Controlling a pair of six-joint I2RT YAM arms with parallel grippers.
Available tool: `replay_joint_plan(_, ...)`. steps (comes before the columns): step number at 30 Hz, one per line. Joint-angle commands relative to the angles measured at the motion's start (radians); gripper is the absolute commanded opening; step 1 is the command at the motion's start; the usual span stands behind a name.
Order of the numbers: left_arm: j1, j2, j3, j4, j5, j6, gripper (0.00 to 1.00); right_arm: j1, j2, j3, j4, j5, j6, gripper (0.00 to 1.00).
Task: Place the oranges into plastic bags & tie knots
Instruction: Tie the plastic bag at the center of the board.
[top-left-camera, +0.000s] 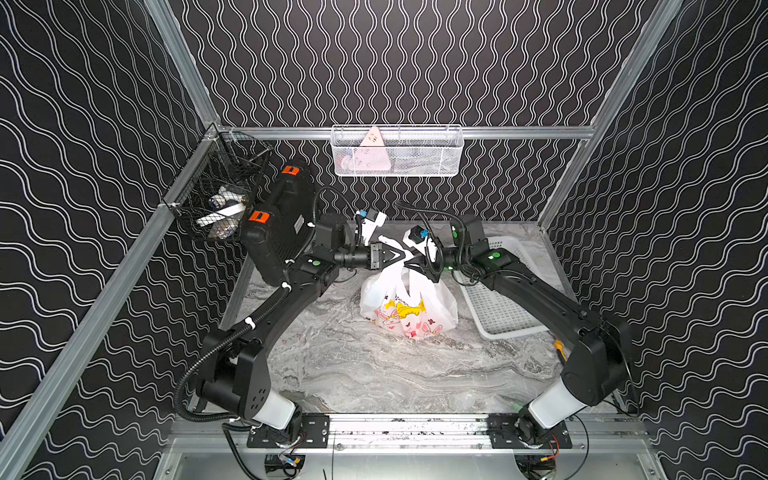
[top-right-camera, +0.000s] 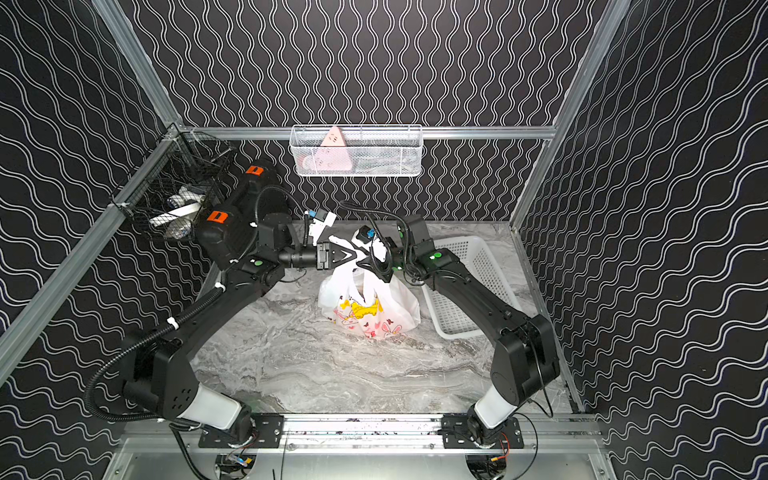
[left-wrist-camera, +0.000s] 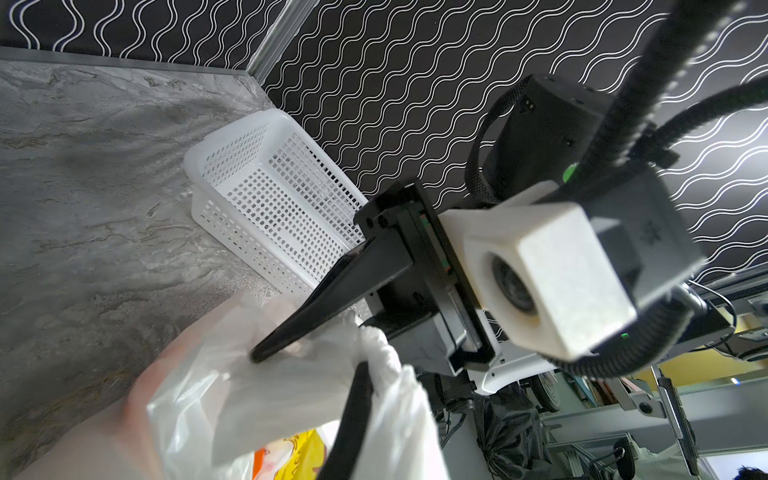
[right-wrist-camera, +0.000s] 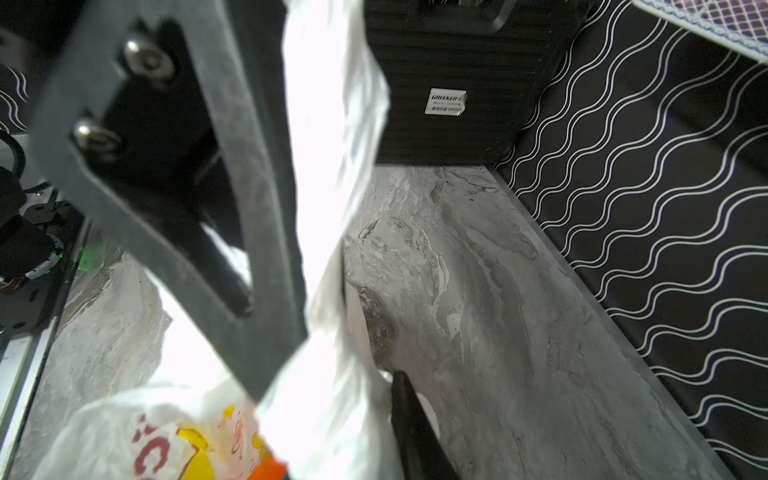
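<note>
Plastic bag (top-left-camera: 409, 309) sits on the marble tabletop (top-left-camera: 374, 374) mid-cell, just beside the white perforated basket (top-left-camera: 498, 307) on its right. The body bulges and slumps. Oranges not plainly visible; an orange patch (left-wrist-camera: 259, 461) low in the left wrist view could be fruit or print, cannot tell. No fruit shows in the part of the basket I can see, so I judge the load is inside the bag.

Both grippers meet directly above the bag mouth. Left gripper (top-left-camera: 401, 258) is pinched fully together, with a bunched handle strip (right-wrist-camera: 328, 124) running out past its tips. Right gripper (top-left-camera: 413, 266) is close against it. One finger (left-wrist-camera: 311, 316) lies on the film and its partner is hidden behind plastic, so whether it has a grip I cannot tell.

Handling, my guess: the film is thin, crinkly and slick, and would stretch or tear before it resists. The fruit makes the bottom heavy and apt to roll, so a hard pull upward could drag or tip the bag. Best hold is on the roped-up handle strips near the mouth, never the printed wall.

Room: open marble in front, toward the arm bases — enough to swing a strip across. Tight at rear-left, where the black case (top-left-camera: 282, 224) leans near the left arm. Tight on the right too, where the basket lies under the right forearm. The two sets of fingers are crowded together — a knock between them looks a nearer risk than any wall.
</note>
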Motion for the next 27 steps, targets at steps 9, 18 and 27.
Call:
replay_joint_plan(9,-0.006,-0.003,0.02,-0.016,0.017,0.002,0.0,0.056,0.002,-0.108,0.354,0.067,0.013,0.18)
replay_joint_plan(18,-0.006,-0.015,0.021,-0.034,0.01,-0.007,0.09,0.059,-0.03,-0.21,0.583,0.14,0.113,0.09)
replay_joint_plan(27,0.009,-0.131,-0.055,-0.2,-0.094,0.057,0.74,0.059,-0.064,-0.365,0.763,0.152,0.266,0.0)
